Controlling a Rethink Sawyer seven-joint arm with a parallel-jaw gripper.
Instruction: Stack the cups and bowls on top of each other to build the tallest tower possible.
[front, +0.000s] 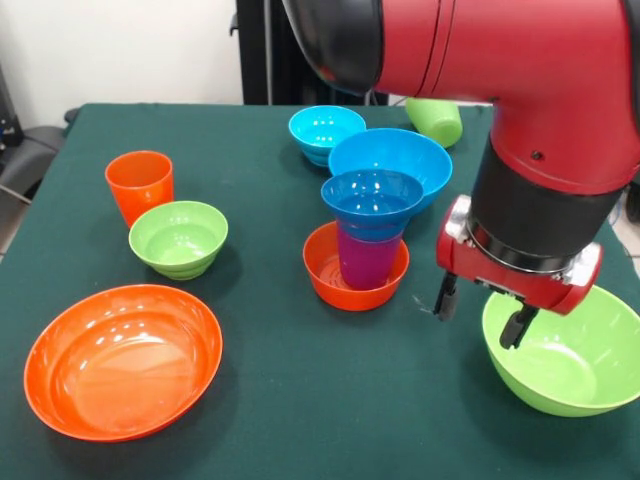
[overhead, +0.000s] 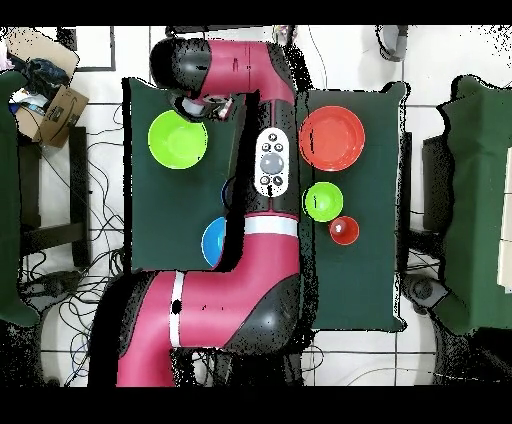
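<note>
Claw (front: 479, 318) open over big green bowl's (front: 570, 370) rim.

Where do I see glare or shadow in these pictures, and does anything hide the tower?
Front view: white glare spots on the big orange bowl and on the big green bowl; the gripper casts a soft shadow on the cloth; the tower shows fully. Overhead view: the arm covers most of the tower.
</note>
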